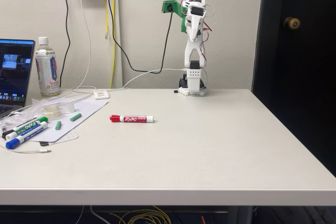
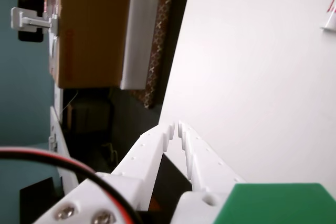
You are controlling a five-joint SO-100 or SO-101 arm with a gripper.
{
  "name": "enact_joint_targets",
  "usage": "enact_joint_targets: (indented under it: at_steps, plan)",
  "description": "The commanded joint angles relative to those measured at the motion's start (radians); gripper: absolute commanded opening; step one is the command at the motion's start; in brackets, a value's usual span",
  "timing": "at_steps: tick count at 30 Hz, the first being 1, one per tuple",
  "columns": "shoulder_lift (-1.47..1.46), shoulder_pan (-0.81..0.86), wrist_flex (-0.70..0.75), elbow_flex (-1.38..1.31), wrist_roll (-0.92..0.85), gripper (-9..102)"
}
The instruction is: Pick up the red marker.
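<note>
A red marker lies flat on the white desk, its long axis running left to right in the fixed view, red cap at the left. The arm stands folded upright at the desk's far edge, well behind the marker. In the wrist view the claw has its fingers together, holding nothing.

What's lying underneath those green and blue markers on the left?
The green marker and blue marker rest on a white sheet over a mesh pad. Whatever lies beneath the sheet is covered.
</note>
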Motion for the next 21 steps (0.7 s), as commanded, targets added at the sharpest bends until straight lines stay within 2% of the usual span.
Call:
enact_joint_targets:
  at_steps: [1,5,21]
  plan:
    - [-0.176,0.048,0.110,-0.287,-0.060,0]
    - [-0.423,0.121,0.282,-0.666,-0.107,0]
    - [-0.598,0.298,0.247,-0.678,-0.290,0]
